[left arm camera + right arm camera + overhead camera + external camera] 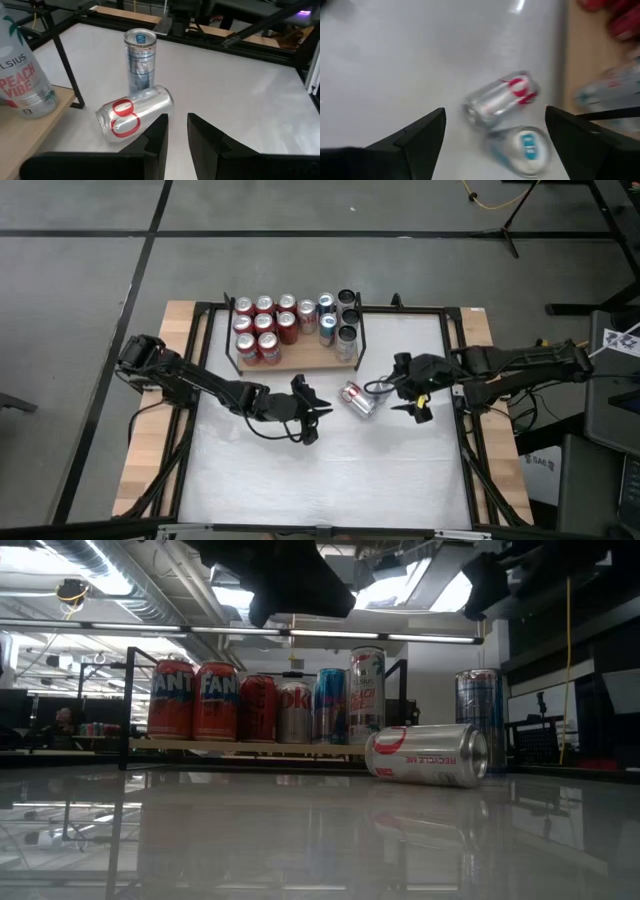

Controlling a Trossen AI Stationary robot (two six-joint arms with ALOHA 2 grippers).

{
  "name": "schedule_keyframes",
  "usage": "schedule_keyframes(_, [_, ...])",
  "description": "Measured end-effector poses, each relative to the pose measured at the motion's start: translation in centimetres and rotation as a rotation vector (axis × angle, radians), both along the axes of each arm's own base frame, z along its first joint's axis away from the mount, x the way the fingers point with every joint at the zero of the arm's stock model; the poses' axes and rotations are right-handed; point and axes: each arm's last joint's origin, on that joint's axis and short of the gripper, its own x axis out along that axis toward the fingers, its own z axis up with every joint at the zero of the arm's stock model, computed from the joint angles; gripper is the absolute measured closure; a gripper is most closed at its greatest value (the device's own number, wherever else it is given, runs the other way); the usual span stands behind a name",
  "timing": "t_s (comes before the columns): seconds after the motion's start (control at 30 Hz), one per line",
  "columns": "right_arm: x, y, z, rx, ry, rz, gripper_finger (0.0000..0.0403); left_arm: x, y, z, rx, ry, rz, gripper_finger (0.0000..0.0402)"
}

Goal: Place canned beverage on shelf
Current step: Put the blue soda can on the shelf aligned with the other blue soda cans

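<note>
Near the middle of the table (330, 480), just off the right front corner of the shelf (300, 363): a silver can (357, 400) with red markings, lying on its side, not on the shelf. Just beside it, upright on the bare tabletop, a slim blue-and-silver can (140, 57). On the shelf itself, at the table's far edge, rows of upright cans: red and orange to the left, silver, blue and dark ones to the right.

From the left edge, the left arm, stretched long and low toward the centre, bent at the elbow. At its end the left gripper (315, 420), pointed at the lying can, near it but apart. Fingers drawn almost together with only a slim gap, nothing between them.

From the right edge, the right arm, reaching inward with its wrist turned down. Right gripper (495, 130) spread wide and empty, above the two loose cans. In its wrist view, both cans between the fingers; touching either, cannot tell.
</note>
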Motion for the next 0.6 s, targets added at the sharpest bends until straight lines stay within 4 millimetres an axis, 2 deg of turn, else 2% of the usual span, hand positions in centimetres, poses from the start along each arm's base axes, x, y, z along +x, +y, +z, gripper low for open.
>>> schedule_keyframes(0.13, [0.1, -0.1, 0.0, -0.146, -0.017, 0.066, 0.0072, 0.0, 0.0, 0.0, -0.003, -0.002, 0.005, 0.0337])
schedule_keyframes(0.37, [0.6, -0.1, -0.7, -0.299, 0.011, 0.24, 0.0072, 0.1, 0.3, 0.0, 0.003, -0.005, 0.031, 0.0337])
schedule_keyframes(0.6, [0.8, -0.2, -1.5, -0.389, 0.074, 0.368, 0.0072, 0.1, 0.9, 0.0, 0.014, -0.009, 0.073, 0.0337])
